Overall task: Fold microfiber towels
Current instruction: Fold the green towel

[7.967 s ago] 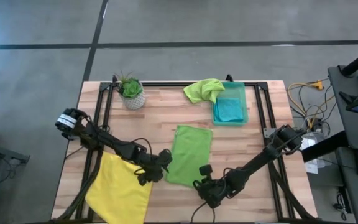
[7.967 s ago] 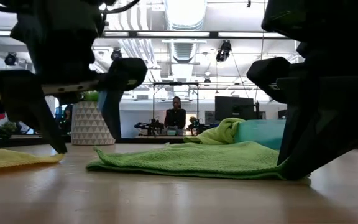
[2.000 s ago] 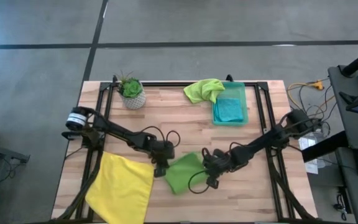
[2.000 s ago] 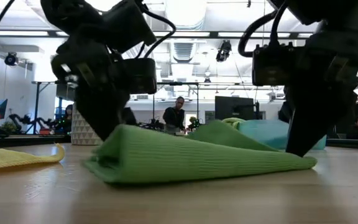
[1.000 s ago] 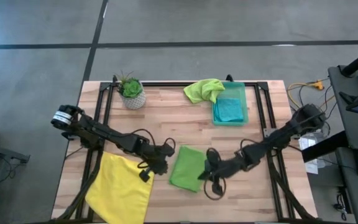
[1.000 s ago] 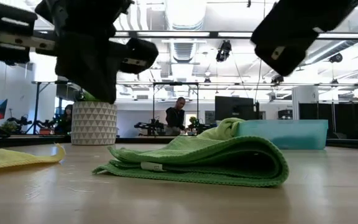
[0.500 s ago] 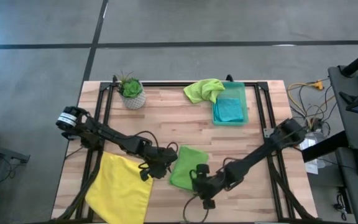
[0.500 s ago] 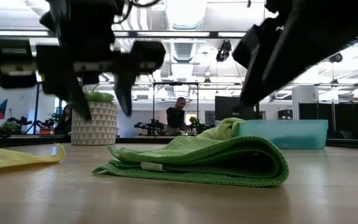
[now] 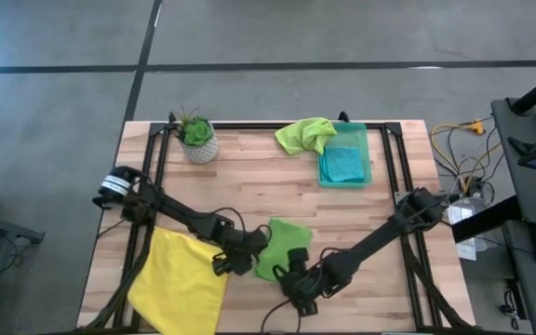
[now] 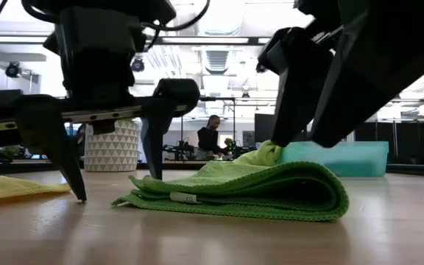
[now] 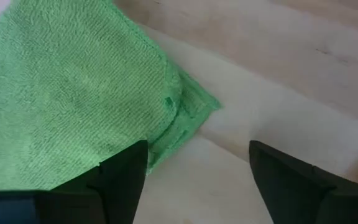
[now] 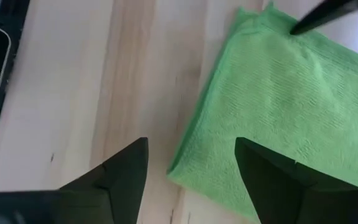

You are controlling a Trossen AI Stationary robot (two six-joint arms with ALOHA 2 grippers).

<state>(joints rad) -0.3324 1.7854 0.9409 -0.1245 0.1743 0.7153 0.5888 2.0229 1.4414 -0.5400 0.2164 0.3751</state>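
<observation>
A lime green microfiber towel (image 9: 283, 244) lies folded in several layers on the table's near middle (image 10: 256, 188). My left gripper (image 9: 238, 255) stands open at its left edge, fingertips low by the table (image 10: 116, 188); the towel's corner (image 11: 194, 106) shows ahead of its fingers. My right gripper (image 9: 296, 276) hangs open over the towel's near corner (image 12: 182, 165). A yellow towel (image 9: 180, 279) lies flat at the near left. Another lime towel (image 9: 305, 133) drapes over the bin's rim, and a teal towel (image 9: 344, 164) lies inside the bin.
A translucent green bin (image 9: 365, 154) stands at the far right. A potted plant (image 9: 196, 140) in a white patterned pot stands at the far left. Bare wood lies between the folded towel and the bin. A person shows far off in the room (image 10: 207, 136).
My left gripper has stayed open and low by the table at the folded towel's left edge. My right gripper has opened and risen over the towel's near corner. The towel has been folded over where it lies.
</observation>
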